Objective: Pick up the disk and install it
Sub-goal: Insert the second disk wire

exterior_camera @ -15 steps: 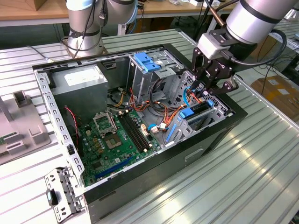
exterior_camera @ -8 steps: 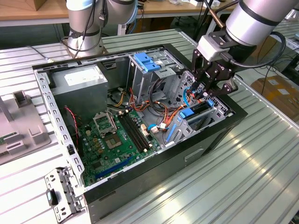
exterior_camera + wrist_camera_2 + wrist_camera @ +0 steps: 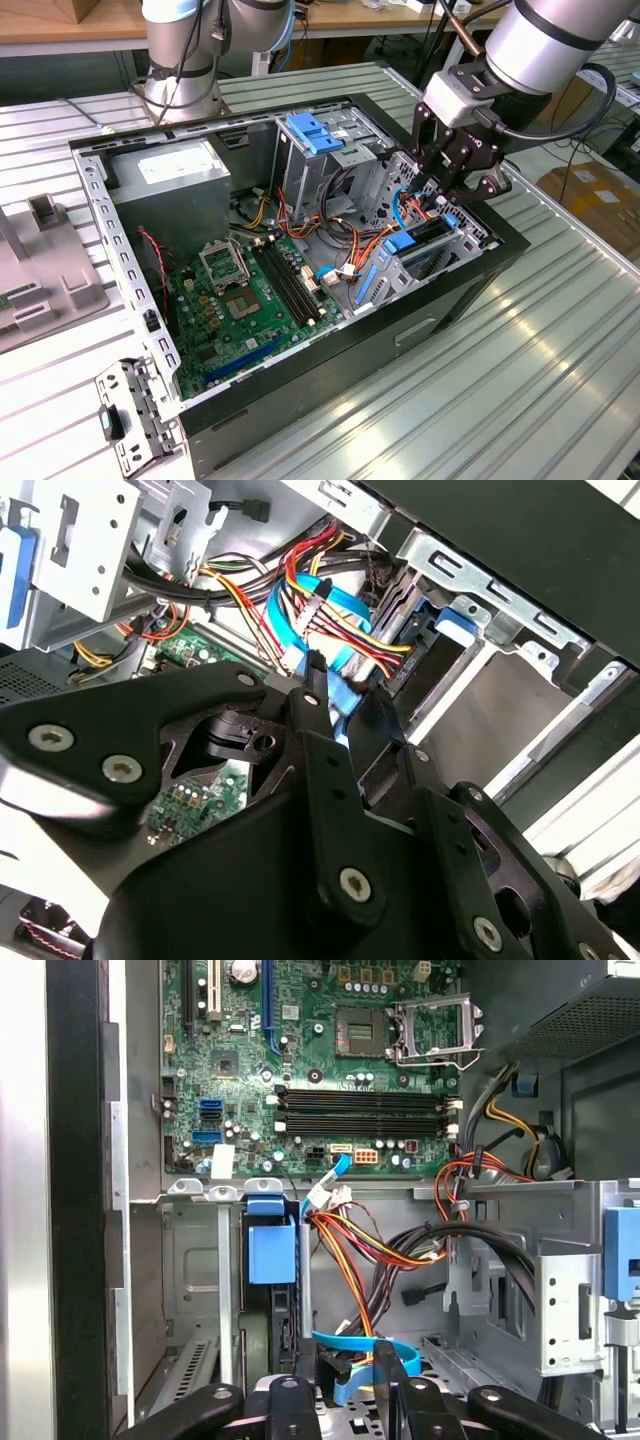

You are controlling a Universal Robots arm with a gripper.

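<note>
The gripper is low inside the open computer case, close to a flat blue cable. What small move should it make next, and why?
Probably a short, slow lift straight up. The gripper sits among the flat blue cable and the bundle of red, yellow and orange wires, so a sideways move may well snag them.

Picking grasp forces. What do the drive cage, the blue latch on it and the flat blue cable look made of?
Drive cage: bare sheet metal, dull grey, with punched holes and folded edges.
Blue latch: looks like moulded plastic, matte and evenly coloured.
Flat blue cable: flexible plastic-jacketed ribbon, slightly glossy, curving by the gripper.
</note>
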